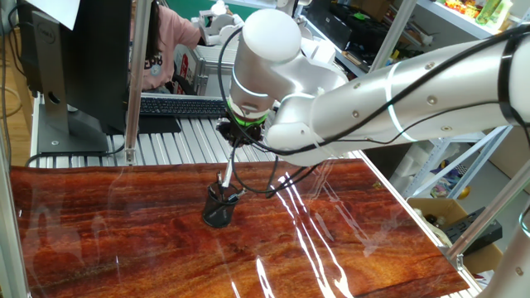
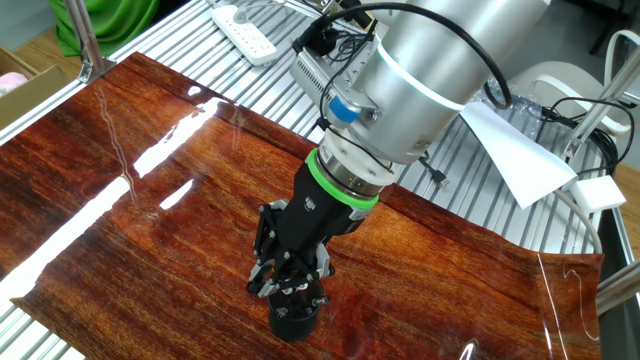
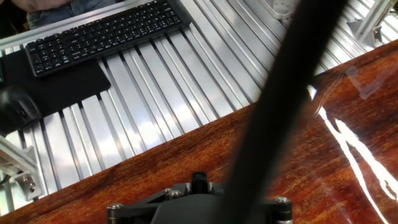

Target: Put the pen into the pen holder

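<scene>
The pen holder [image 1: 217,215] is a small black mesh cup standing on the reddish wood tabletop [image 1: 124,240]. My gripper [image 1: 233,142] hangs tilted over its rim, fingertips a little above it. From the other fixed view the gripper [image 2: 288,290] sits just above the pen holder [image 2: 295,322]. The gripper is shut on the pen [image 1: 229,168], whose pale slim barrel hangs down toward the cup. In the hand view a cable [image 3: 280,93] is a dark blurred bar crossing close to the lens. The pen's lower end is hidden by the cup.
Behind the wood top lies a ribbed aluminium bench [image 3: 161,93] with a black keyboard [image 3: 106,34] and a mouse [image 3: 15,106]. A monitor [image 1: 74,58] and a person in pink [image 1: 161,41] are at the back. A white power strip [image 2: 245,35] and a paper sheet [image 2: 520,160] lie beside the arm.
</scene>
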`<control>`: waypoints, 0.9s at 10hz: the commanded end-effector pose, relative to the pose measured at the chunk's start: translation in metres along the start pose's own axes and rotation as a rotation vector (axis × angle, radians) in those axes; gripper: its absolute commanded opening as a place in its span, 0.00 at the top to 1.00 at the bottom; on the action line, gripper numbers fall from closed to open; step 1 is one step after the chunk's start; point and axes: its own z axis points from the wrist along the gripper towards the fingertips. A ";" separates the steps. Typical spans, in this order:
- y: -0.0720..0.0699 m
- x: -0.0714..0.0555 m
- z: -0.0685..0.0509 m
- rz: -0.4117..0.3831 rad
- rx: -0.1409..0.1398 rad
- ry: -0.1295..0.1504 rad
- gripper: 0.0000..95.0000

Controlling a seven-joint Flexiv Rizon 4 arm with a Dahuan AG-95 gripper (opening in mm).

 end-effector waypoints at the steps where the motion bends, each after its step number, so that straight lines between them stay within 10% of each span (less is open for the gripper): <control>1: 0.000 0.001 0.001 0.003 -0.002 -0.002 1.00; 9: -0.003 0.008 0.011 0.012 -0.007 -0.011 1.00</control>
